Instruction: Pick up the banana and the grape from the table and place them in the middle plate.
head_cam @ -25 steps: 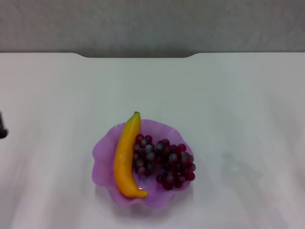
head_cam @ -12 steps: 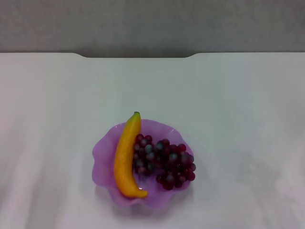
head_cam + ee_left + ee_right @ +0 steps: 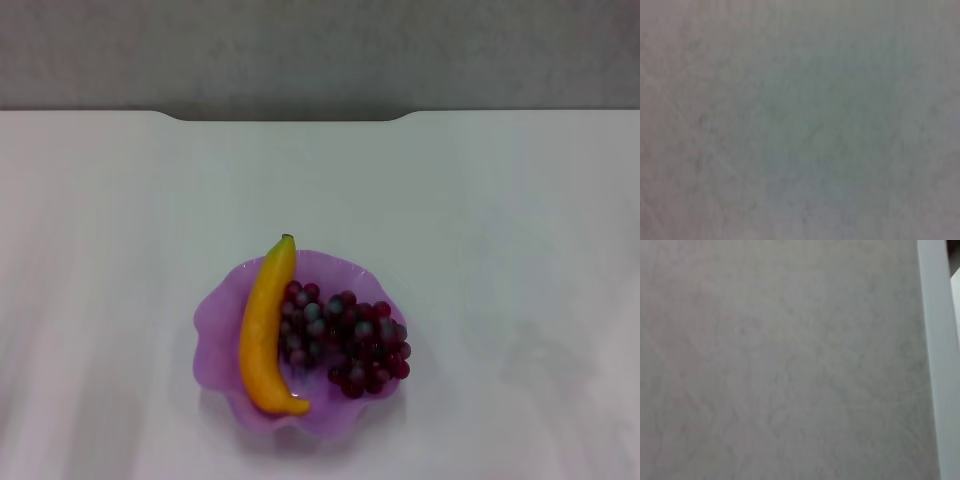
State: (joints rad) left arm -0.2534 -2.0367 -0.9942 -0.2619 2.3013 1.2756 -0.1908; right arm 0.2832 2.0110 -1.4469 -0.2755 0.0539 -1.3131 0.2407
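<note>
Both fruits lie in the plate on the table: the banana along its left side, the grape touching it on the right. Nothing looks left to do (neither gripper is in sight, so their jaws cannot be judged).

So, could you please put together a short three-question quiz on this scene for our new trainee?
1. True or false: the banana lies inside the purple plate.
2. Multiple choice: in the head view, the grapes lie where? A) on the bare table B) in the plate, on the banana's right side, against it C) at the table's far edge
3. Fill in: the number of grippers visible in the head view is ____.

Key: 1. True. 2. B. 3. Zero; only the white table, the plate and the fruit show.
</note>
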